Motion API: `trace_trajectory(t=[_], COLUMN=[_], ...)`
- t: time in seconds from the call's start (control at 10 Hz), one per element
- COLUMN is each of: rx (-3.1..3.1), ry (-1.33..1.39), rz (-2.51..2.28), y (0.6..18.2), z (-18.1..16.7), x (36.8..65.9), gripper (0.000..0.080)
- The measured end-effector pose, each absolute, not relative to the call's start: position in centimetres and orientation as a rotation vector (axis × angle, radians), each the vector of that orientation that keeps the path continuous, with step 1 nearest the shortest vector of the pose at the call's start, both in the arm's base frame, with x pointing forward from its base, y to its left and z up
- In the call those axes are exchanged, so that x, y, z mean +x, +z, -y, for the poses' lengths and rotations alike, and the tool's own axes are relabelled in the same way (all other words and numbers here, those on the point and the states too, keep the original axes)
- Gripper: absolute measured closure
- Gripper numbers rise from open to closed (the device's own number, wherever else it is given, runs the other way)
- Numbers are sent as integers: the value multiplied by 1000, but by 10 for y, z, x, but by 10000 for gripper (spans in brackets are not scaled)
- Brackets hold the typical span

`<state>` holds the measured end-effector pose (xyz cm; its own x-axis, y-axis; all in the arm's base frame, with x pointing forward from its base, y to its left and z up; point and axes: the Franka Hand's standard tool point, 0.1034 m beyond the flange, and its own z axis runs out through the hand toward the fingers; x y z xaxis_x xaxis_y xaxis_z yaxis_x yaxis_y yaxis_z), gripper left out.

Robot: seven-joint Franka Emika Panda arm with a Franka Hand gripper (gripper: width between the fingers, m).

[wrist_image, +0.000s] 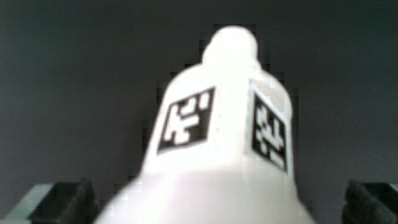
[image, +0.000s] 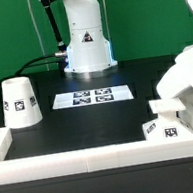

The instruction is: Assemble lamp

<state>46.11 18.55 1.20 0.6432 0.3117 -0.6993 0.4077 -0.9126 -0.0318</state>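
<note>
The white bulb fills the wrist view, its narrow rounded tip pointing away and two black-and-white tags on its sides. My gripper straddles its wide end, with a dark finger on each side and a thin gap to the bulb, so it looks open. In the exterior view the gripper is low at the front right, behind the white tagged lamp base. The tapered shade stands at the exterior view's left. The base is at the exterior view's front right.
The marker board lies flat at the middle of the black table. A white raised wall runs along the front and sides. The robot's base column stands at the back.
</note>
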Motion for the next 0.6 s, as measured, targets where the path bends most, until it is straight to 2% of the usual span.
trace_trajectory(t=[0.1,0.2,0.6], rx=[2734,2732,2738], ry=[-1115,-1114,-1120], rz=[-608,-612,-631], y=[9,9,9], z=[-187,-189,-184], x=[459,459,460], gripper=[188,226,226])
